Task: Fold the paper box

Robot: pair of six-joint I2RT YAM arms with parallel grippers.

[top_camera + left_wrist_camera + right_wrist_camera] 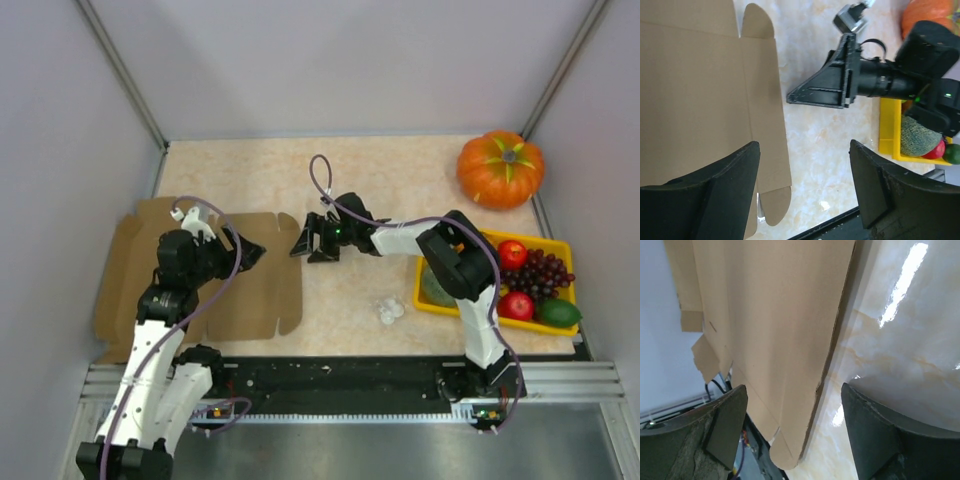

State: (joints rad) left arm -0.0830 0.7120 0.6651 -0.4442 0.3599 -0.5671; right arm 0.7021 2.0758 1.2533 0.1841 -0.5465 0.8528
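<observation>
Flat and unfolded on the left part of the marbled table: the paper box, plain brown, with rounded flaps at both ends of its right strip and its left side by the left wall. Above its right panel, the left gripper, pointing right, jaws spread wide and holding nothing. From the left wrist view, brown card under the left finger, bare table under the right one, and the sheet's right edge in the gap. Just right of that same edge, the right gripper, reaching leftward across the table, jaws likewise wide apart and empty. From the right wrist view, the sheet's edge low beneath the gap; contact with it impossible to tell. Tips of the two grippers near each other, facing, not touching. At the far right corner, an orange pumpkin. Nearer on the right, a yellow tray with red apples, dark grapes, a green fruit and a netted melon partly hidden by the right arm. On bare table between box and tray, a small whitish object, too small to identify.
</observation>
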